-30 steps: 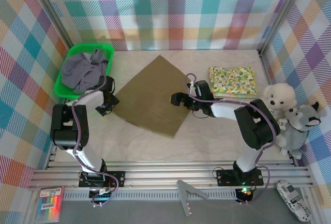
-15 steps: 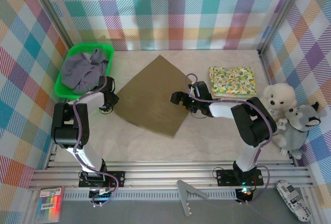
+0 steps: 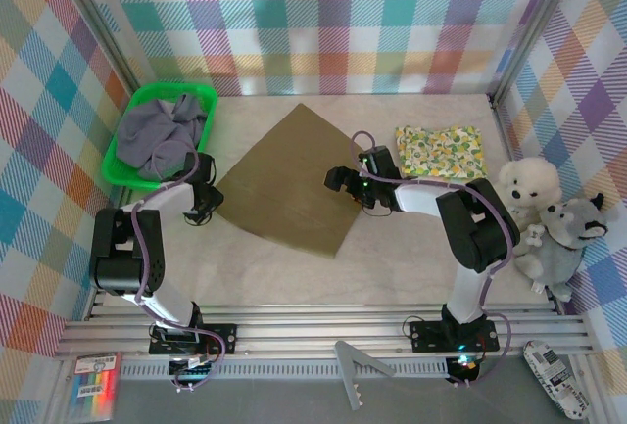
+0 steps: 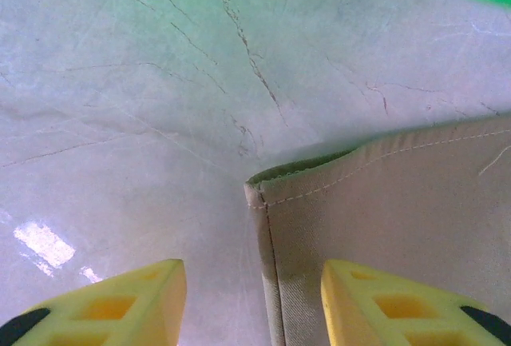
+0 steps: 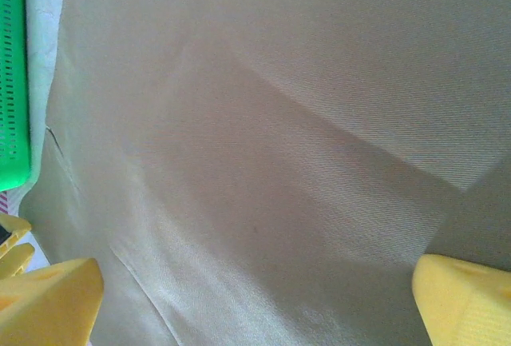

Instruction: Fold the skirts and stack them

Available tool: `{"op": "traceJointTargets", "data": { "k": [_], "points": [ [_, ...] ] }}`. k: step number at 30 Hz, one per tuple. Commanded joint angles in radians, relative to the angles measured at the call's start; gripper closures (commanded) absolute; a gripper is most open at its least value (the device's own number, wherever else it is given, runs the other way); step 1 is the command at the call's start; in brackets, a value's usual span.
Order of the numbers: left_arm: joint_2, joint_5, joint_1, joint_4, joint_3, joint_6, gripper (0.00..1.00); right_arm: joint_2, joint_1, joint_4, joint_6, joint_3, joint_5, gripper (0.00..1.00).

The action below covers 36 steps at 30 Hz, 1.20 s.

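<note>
Toward the far right of the table point(image 3: 411, 248), the floral skirt point(image 3: 439, 153) already lies folded into a neat rectangle. One of the three garments therefore looks finished, and it marks where the stack should grow. Across the middle, the olive-brown skirt point(image 3: 284, 184) is spread flat and unfolded; I judge it to be the piece in hand, at the very start of its fold. The left gripper point(image 3: 203, 206) sits low at that skirt's left corner. Seen from its wrist, the yellow fingers point(image 4: 104, 302) stand partly apart on either side of the stitched hem corner, one above bare table and one above cloth, with nothing pinched between them. The right gripper point(image 3: 336, 180) is at the skirt's right edge, its jaws spread wide above the cloth and holding nothing. The grey skirt point(image 3: 157, 135) lies bunched in the green basket point(image 3: 168, 88) at the far left, untouched. What remains, by my reckoning, is to fold the olive one, set it on the floral one, then fetch, fold and stack the grey one.
</note>
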Motion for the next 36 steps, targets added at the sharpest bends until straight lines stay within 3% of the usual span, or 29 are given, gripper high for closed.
{"op": "traceJointTargets", "data": {
  "k": [1,6,12,20,25,31,36],
  "points": [
    [0.036,0.048,0.007,-0.009,-0.028,-0.023,0.56,0.026,-0.009,-0.113,-0.024,0.005,0.053,0.01],
    [0.068,0.091,0.006,0.046,-0.021,-0.031,0.70,0.029,-0.022,-0.143,-0.020,0.000,0.058,0.01],
    [0.080,0.129,-0.007,0.063,-0.028,-0.064,0.71,0.043,-0.022,-0.137,-0.018,0.020,0.033,0.01],
    [-0.107,-0.043,-0.051,-0.090,-0.041,-0.060,0.64,0.037,-0.029,-0.153,-0.043,0.027,0.060,0.01],
    [-0.231,-0.113,-0.122,-0.176,-0.075,-0.092,0.54,0.027,-0.084,-0.210,-0.070,0.021,0.042,0.01],
    [-0.232,0.018,-0.142,-0.113,-0.132,-0.139,0.46,0.043,-0.121,-0.283,-0.138,0.070,0.020,0.01],
    [-0.145,0.104,-0.160,-0.030,-0.103,-0.163,0.46,0.030,-0.122,-0.250,-0.176,0.098,-0.094,0.01]
  ]
}}
